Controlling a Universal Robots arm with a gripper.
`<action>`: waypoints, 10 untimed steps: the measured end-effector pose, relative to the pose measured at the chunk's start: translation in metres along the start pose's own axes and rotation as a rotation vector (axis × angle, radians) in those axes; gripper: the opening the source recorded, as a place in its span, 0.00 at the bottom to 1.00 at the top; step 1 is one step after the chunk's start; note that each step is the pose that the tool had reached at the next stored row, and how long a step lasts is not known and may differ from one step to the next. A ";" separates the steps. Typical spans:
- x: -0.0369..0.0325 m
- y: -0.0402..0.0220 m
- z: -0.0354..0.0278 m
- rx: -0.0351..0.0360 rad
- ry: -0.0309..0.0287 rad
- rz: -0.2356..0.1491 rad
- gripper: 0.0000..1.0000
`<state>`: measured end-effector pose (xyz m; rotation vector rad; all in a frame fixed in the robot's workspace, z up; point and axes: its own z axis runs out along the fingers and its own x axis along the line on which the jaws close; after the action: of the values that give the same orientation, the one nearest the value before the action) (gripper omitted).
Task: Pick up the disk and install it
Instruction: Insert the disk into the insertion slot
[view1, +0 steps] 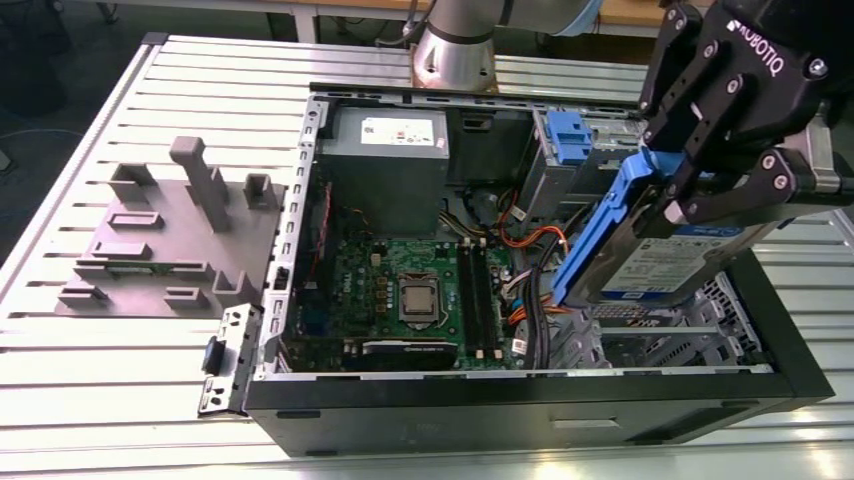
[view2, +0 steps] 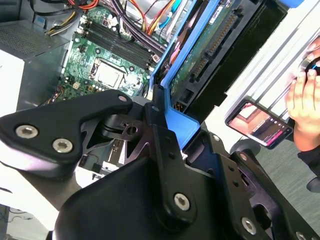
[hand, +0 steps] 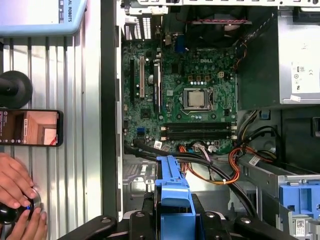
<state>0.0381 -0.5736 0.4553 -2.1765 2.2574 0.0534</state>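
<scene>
The disk (view1: 663, 266), a silver drive with a white-and-blue label in a bright blue carrier (view1: 597, 232), hangs tilted over the open computer case (view1: 534, 400) at the exterior view's right. My black gripper (view1: 683, 200) is shut on its upper end. In the second wrist view the disk (view2: 210, 45) shows its green circuit board, with the blue carrier (view2: 176, 116) pinched between the black fingers (view2: 161, 150). In the first wrist view the carrier's blue edge (hand: 173, 197) sits between the gripper's links, above the metal drive cage (hand: 137, 180). That cage (view1: 667, 335) lies just below the disk.
Inside the case are the green motherboard (hand: 185, 95), a grey power supply box (view1: 387, 150), orange and black cables (hand: 220, 167) and a small blue clip (view1: 570, 135). A grey fixture (view1: 160, 235) lies on the slatted table. A phone (hand: 30, 127) and a person's hand (hand: 17, 200) are beside the case.
</scene>
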 end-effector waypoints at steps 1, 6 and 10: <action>0.0003 -0.0009 0.0004 0.0000 -0.0001 0.000 0.37; 0.0015 -0.0044 0.0021 -0.0001 0.0002 -0.005 0.37; 0.0016 -0.0074 0.0033 -0.0002 0.0001 -0.005 0.37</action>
<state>0.0454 -0.5754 0.4518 -2.1823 2.2519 0.0534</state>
